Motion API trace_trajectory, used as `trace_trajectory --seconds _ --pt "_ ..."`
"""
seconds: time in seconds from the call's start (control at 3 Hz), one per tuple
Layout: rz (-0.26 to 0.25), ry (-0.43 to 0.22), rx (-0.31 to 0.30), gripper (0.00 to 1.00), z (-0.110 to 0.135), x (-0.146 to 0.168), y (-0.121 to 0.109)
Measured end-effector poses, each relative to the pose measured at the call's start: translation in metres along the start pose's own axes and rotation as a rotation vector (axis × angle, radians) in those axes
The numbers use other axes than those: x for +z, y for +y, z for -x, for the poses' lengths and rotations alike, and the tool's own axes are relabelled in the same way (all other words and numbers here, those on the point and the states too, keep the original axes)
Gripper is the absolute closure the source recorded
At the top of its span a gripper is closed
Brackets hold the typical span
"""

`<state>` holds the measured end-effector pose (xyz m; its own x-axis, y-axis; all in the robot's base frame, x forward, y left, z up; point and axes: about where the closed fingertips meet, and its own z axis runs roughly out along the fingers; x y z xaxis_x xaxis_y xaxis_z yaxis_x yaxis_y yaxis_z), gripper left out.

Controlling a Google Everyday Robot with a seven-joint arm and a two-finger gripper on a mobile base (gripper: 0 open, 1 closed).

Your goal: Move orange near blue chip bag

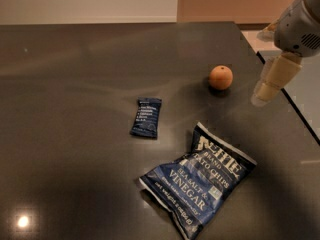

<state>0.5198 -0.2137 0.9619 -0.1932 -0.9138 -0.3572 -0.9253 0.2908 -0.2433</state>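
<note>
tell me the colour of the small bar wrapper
The bar wrapper is dark blue with pale lettering, in the camera view; the gripper hovers right of the orange.

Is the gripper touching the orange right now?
Apart. The camera view shows a strip of bare table between the orange and the gripper, which hangs to its right.

Chip bag (200, 181) on the bench (75, 74): big white print reads "SEA SALT & VINEGAR", with smaller "POTATO CHIPS" and "BRAND" above it; the top logo is creased and only "TTLE" is legible. Small bar wrapper (146, 116) left of the bag has a few white lines, too small to read. Hand (267, 84) at right edge, just right of the orange (220, 77), shows no readable marking.
</note>
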Motion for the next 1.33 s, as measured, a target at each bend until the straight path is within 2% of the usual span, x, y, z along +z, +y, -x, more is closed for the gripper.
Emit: trace_trajectory --seconds 0.33,0.67,1.33 --pt "-0.001 -0.026 0.024 0.0 -0.004 0.026 -0.036" --pt "0.016 -0.032 0.055 0.0 -0.01 0.054 -0.061" --pt "0.068 -0.024 0.106 0.0 -0.02 0.105 -0.09"
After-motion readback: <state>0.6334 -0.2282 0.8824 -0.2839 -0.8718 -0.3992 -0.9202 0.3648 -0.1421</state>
